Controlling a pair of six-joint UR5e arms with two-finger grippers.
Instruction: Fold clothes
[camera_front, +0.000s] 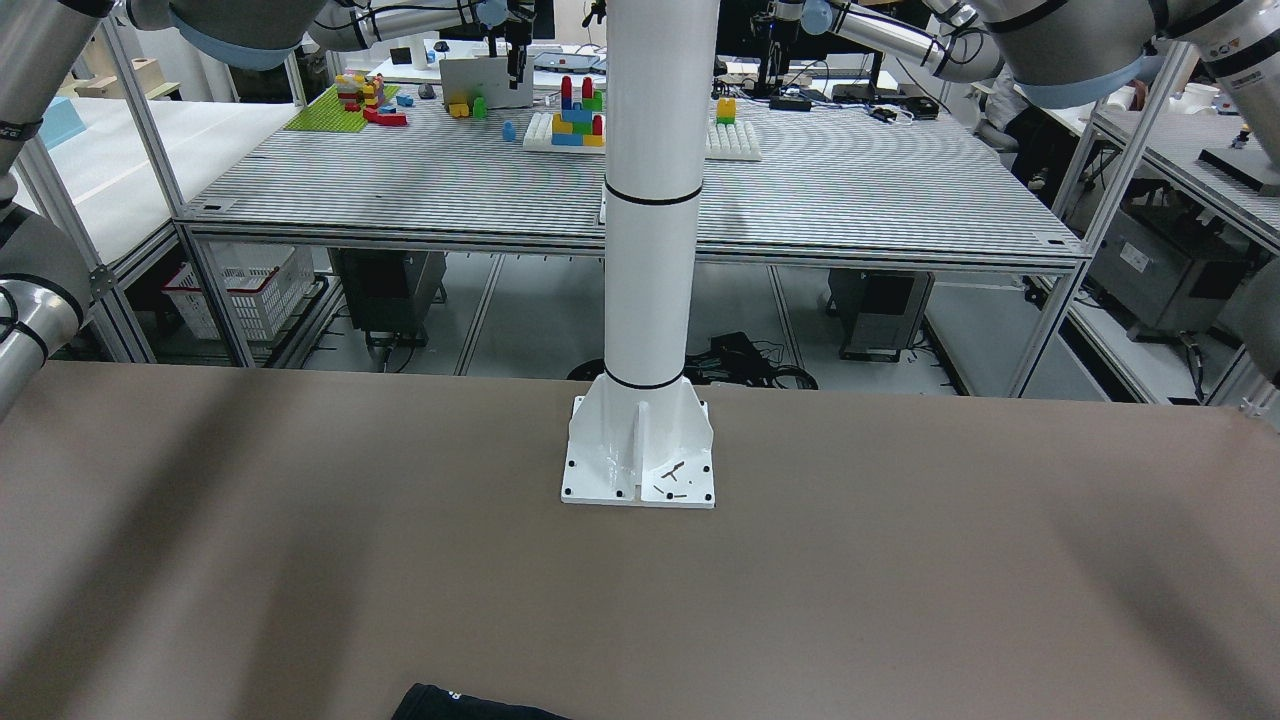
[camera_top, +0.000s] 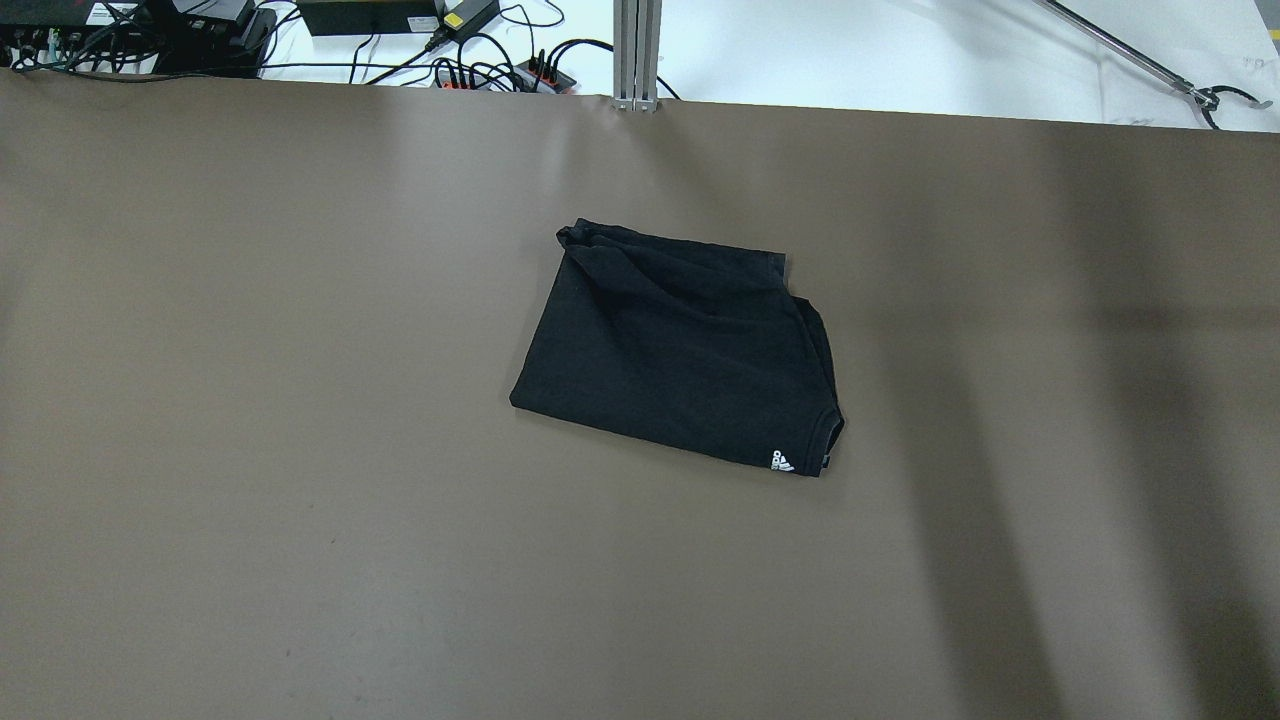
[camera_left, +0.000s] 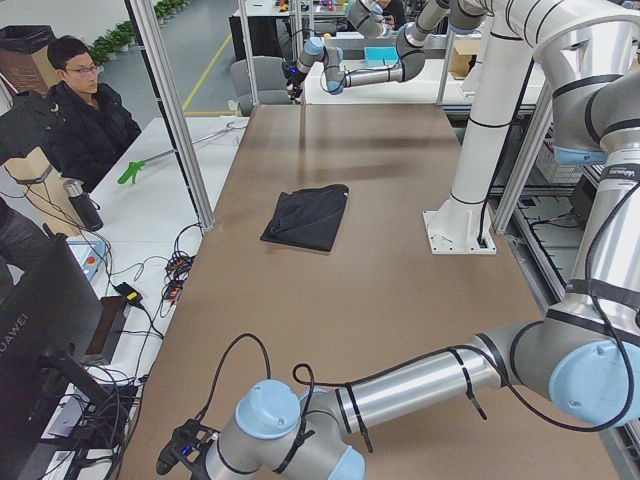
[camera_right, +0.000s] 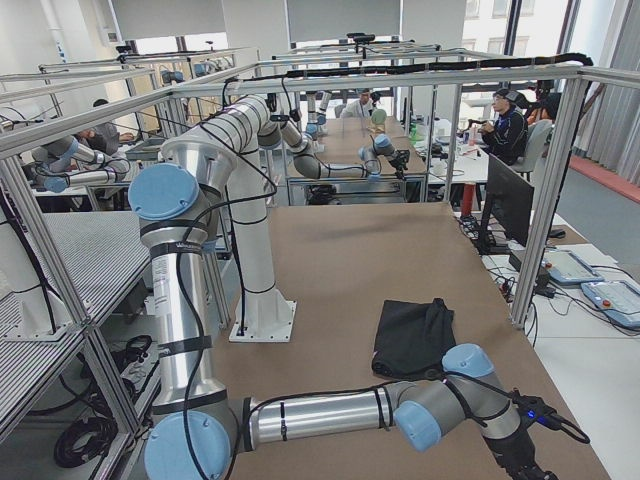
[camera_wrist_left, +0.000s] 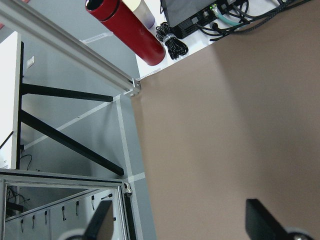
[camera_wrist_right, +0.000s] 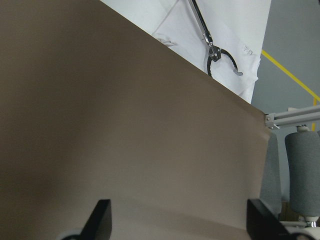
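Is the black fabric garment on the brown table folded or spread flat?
Folded: the black fabric garment is a compact rectangle with layered edges showing.

Only one readable word: "HUAWEI", on the back of the black monitor at the operators' bench, seen in the exterior left view. The black garment has a small white logo at its near right corner: three slanted stripes with tiny lettering under them, too small to read. The same mark shows blurred in the front-facing view. Nothing else legible.
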